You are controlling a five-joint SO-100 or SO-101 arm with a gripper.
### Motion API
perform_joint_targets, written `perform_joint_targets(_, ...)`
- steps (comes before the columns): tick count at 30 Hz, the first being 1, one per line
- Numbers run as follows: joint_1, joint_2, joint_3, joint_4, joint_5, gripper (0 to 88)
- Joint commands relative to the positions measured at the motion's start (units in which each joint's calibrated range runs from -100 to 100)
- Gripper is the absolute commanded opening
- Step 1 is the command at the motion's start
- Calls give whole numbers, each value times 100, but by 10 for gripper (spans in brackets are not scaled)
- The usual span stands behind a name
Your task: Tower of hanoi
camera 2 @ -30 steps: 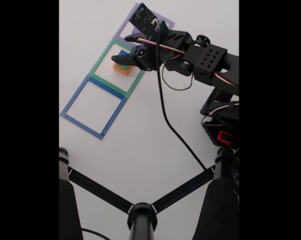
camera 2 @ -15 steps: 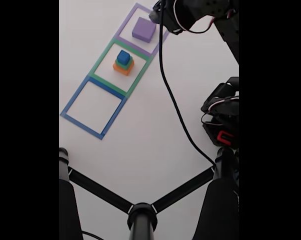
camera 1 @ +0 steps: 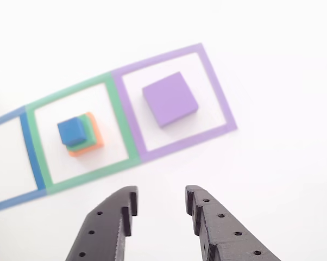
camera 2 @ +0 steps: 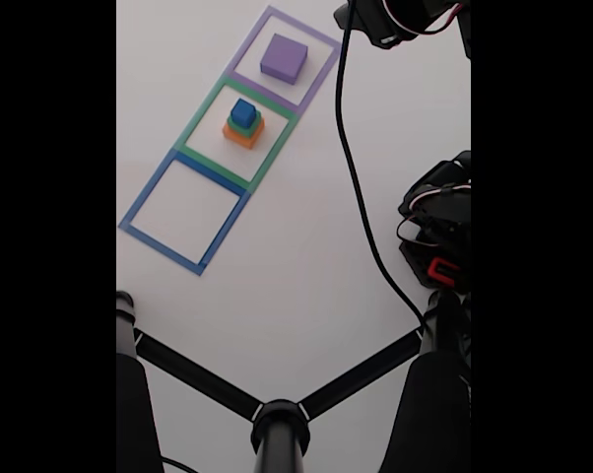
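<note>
The purple block lies alone inside the purple tape square. In the green tape square stands a small stack: orange block at the bottom, green block in the middle, blue cube on top. My gripper hangs above the bare table in front of the squares, open, with nothing between its black fingers. In the fixed view the arm sits raised at the top right, away from the blocks.
A blue tape square holds nothing. A black cable runs down across the table to the arm's base. A black tripod stand fills the bottom of the fixed view.
The arm has pulled back from over the stack toward the top right, leaving the blue cube on the green and orange blocks. The blocks have not moved.
</note>
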State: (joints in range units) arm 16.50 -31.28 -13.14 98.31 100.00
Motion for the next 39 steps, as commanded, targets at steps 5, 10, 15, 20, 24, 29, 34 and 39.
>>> perform_joint_targets(5, 184, -662, 1809, -1491, 0, 236)
perform_joint_targets(10, 398, -1479, 4072, -3352, 0, 281)
perform_joint_targets(15, 436, -1904, 5608, -4793, 0, 305)
perform_joint_targets(20, 405, -1888, 6653, -6193, 0, 323)
perform_joint_targets(24, 474, -1736, 7598, -7513, 0, 330)
perform_joint_targets(29, 649, -1263, 8515, -9148, 0, 338)
perform_joint_targets(34, 748, -582, 8906, -10426, 0, 355)
perform_joint_targets(39, 741, 211, 9188, -11673, 0, 365)
